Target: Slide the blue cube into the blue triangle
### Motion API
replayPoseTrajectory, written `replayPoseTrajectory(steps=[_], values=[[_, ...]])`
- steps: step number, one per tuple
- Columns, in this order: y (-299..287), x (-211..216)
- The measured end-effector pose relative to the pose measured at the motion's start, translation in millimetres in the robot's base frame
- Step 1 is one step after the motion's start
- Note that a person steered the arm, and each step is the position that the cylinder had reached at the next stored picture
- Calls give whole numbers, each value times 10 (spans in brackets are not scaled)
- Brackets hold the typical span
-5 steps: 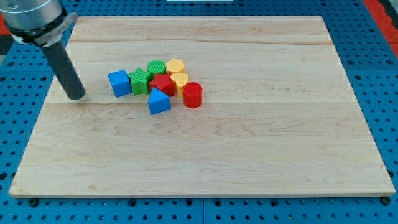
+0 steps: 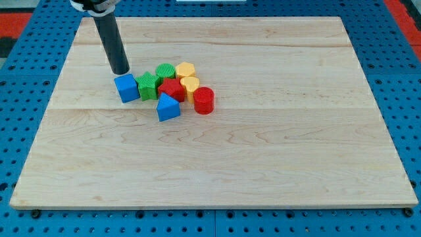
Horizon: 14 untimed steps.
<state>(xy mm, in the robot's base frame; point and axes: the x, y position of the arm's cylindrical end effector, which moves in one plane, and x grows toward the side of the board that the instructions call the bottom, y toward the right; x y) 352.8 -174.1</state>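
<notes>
My tip [image 2: 121, 71] just above blue cube [image 2: 126, 87] — blue triangle [image 2: 168, 108] nearby

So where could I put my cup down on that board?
The board's whole right half and bottom strip are bare. It is crowded upper left, where my tip stands just above the blue cube in the cluster.

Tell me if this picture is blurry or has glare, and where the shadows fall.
Camera view: sharp throughout, even lighting, no glare on the wooden board; only faint soft shadows under the blocks. My tip is crisp, just above the blue cube, with the blue triangle equally clear.
</notes>
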Motion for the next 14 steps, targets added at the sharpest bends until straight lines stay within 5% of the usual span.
replayPoseTrajectory(steps=[7,10,14], values=[[23,752],[630,752],[300,1303]])
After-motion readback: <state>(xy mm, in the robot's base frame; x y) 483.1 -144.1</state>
